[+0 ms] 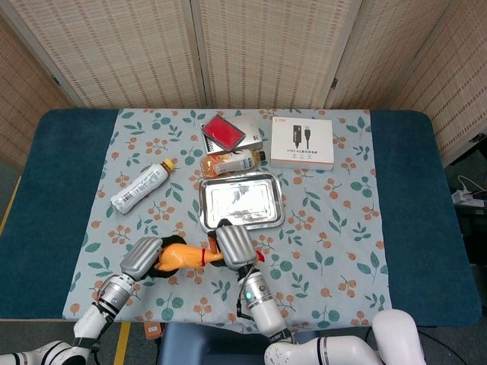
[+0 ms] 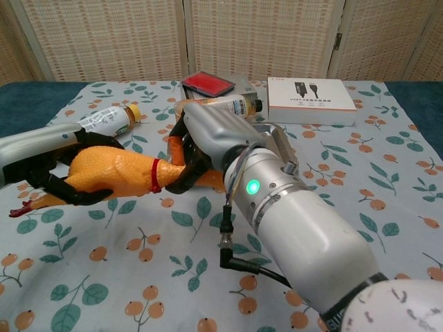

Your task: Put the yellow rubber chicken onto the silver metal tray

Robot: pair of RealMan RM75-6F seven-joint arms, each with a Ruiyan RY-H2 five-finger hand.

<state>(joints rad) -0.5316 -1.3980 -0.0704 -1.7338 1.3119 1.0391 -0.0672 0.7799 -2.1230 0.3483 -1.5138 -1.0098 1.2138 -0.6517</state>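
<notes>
Behind tray (image 1: 240, 202): white box (image 1: 302, 143), writing unreadable.

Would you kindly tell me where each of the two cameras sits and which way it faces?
Head view: high above the near table edge, looking steeply down on the tray, with both forearms at the bottom.
Chest view: low at the near edge, looking slantwise down across the cloth toward the screens; the right forearm fills the foreground.
Shared: the chicken, gripped by the left robot hand and right robot hand, plus the tray.
</notes>
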